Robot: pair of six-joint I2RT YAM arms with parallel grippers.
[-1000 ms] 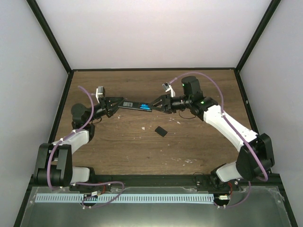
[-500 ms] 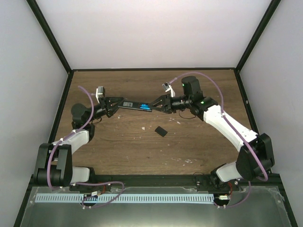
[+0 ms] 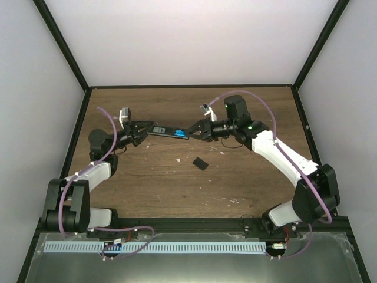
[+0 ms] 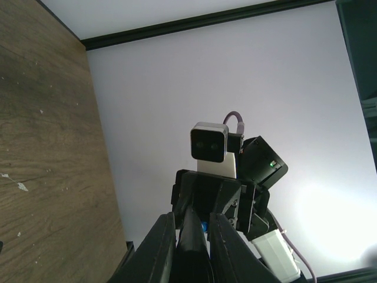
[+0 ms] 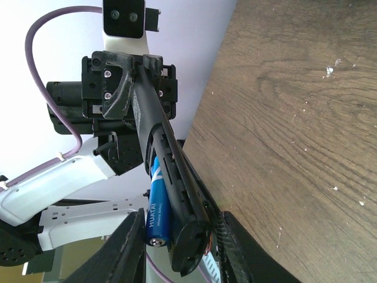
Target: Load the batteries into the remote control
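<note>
Left jaws clamp the remote control (image 3: 168,130); right jaws apparently flank it.

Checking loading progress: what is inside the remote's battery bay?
Two blue batteries show in the bay of the remote control, near the right pincer.
</note>
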